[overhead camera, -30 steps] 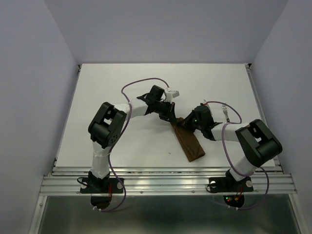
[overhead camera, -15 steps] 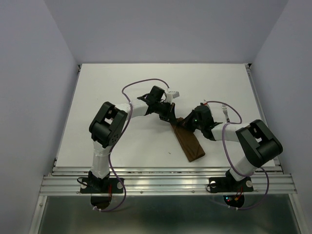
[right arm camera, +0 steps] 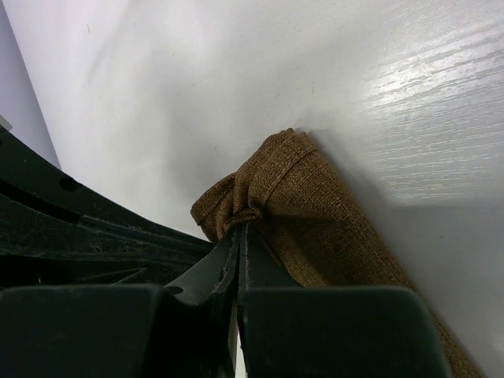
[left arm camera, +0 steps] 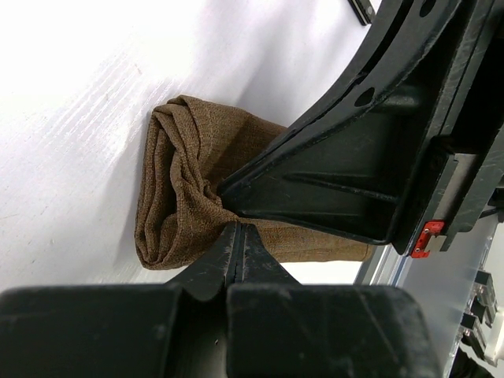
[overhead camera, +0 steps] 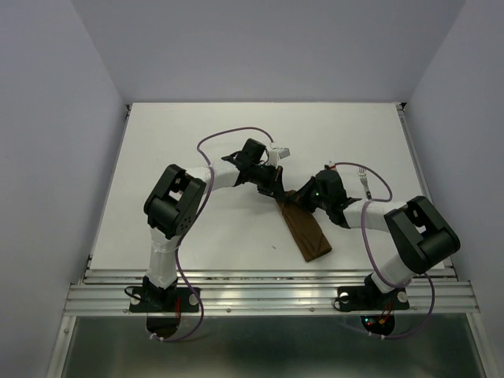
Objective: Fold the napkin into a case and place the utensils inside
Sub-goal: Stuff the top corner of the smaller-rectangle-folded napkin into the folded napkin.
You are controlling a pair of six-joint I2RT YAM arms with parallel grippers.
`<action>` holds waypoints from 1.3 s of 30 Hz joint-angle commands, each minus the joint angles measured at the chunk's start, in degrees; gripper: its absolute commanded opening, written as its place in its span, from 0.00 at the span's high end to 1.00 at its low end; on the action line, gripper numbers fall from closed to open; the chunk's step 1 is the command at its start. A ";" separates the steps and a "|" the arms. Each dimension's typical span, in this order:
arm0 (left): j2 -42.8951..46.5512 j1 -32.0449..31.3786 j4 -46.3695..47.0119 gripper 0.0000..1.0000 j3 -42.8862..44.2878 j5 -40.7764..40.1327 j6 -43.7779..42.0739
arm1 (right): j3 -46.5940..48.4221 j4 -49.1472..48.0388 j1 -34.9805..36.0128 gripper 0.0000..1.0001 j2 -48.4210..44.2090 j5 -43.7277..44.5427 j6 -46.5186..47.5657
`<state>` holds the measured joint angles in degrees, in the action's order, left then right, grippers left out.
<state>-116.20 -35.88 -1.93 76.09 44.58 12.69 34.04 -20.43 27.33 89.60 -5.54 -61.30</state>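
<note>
The surface is a white, matte board with fine ribbing that shows in the close views. A metal rail runs along its near edge. Right of centre a dark brown cloth case lies flat on it, set on a slant, with one end toward the middle and the other toward the near right. The end toward the middle is bunched into creased folds. A silver fork lies farther right, apart from the case, tines pointing away.
</note>
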 commanded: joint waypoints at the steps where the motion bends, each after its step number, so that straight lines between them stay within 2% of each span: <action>1: 0.80 0.11 1.49 1.00 0.28 2.36 -0.38 | 1.46 -3.57 -0.44 0.99 0.83 -1.05 0.04; 14: 1.51 0.11 1.49 1.00 -0.33 2.53 -0.47 | 3.66 -6.64 -0.44 0.99 8.75 -2.19 0.04; 27: 0.80 0.11 1.32 1.00 -0.07 0.34 -0.56 | 1.64 -6.73 -0.44 0.99 1.98 -2.02 -0.93; 34: 0.01 0.19 1.49 1.00 0.63 -0.46 2.60 | 1.47 -9.81 -0.44 0.99 8.56 -2.81 -2.24; 39: -0.78 0.19 3.43 1.00 2.04 -1.68 6.38 | 0.67 -8.33 -0.44 0.99 10.85 -1.67 -4.70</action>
<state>-116.64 -35.27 -1.37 76.09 42.54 16.08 35.79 -28.49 26.94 98.85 -8.14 -64.25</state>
